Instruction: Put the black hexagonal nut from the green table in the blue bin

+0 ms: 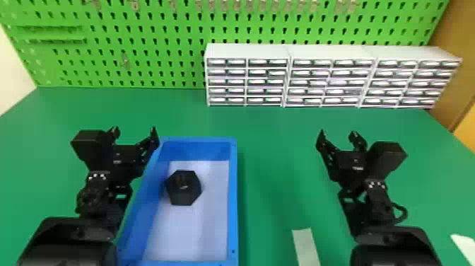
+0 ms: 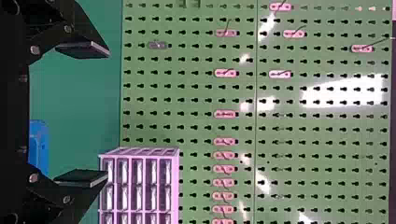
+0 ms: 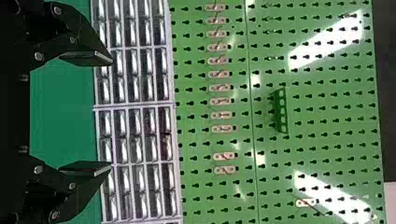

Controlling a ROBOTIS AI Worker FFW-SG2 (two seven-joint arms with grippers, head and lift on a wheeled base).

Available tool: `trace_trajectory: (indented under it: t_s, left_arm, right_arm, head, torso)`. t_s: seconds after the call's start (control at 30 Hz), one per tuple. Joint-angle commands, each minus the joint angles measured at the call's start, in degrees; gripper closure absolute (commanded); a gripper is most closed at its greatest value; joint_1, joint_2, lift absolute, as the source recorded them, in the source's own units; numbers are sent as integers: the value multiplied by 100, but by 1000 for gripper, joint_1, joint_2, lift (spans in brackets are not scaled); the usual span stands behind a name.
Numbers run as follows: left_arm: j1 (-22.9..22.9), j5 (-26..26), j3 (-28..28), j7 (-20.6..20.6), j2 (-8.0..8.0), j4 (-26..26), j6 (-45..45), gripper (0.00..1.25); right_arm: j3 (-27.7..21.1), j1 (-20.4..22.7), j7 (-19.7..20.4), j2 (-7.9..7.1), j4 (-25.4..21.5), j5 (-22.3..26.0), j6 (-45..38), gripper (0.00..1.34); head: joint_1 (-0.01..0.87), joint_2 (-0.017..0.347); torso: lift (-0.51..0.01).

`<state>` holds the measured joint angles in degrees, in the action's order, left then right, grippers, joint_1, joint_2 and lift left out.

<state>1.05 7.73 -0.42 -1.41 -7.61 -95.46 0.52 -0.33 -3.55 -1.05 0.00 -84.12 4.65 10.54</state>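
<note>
The black hexagonal nut (image 1: pixel 183 188) lies inside the blue bin (image 1: pixel 233 198), on its pale floor toward the far left part. My left gripper (image 1: pixel 135 131) is held above the bin's left wall, open and holding nothing; the left wrist view shows the left gripper (image 2: pixel 83 114) with its fingers wide apart. Right of the bin, over the green table (image 1: pixel 275 141), is my right gripper (image 1: pixel 338 136), open with nothing between its fingers. In the right wrist view the right gripper (image 3: pixel 86 113) also has spread fingers.
White drawer cabinets (image 1: pixel 332 81) stand along the table's back, in front of a green pegboard (image 1: pixel 148 42). A pale strip (image 1: pixel 305 247) lies near the front between the bin and my right arm, and a white piece (image 1: pixel 464 246) lies at the right edge.
</note>
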Motion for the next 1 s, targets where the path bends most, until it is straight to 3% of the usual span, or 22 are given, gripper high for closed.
trace_trajectory:
  t_s: [0.0, 0.97]
  left_arm:
    - [27, -8, 24, 0, -4, 1, 1, 341]
    - [0, -131, 68, 0, -4, 10, -8, 341]
  right_arm:
    - [16, 12, 0, 5, 1, -26, 1, 472]
    - [-107, -32, 35, 5, 54, -255, -52, 472]
  head:
    - [686, 52]
    - [686, 52]
  torso:
    - [-97]
    - [-97]
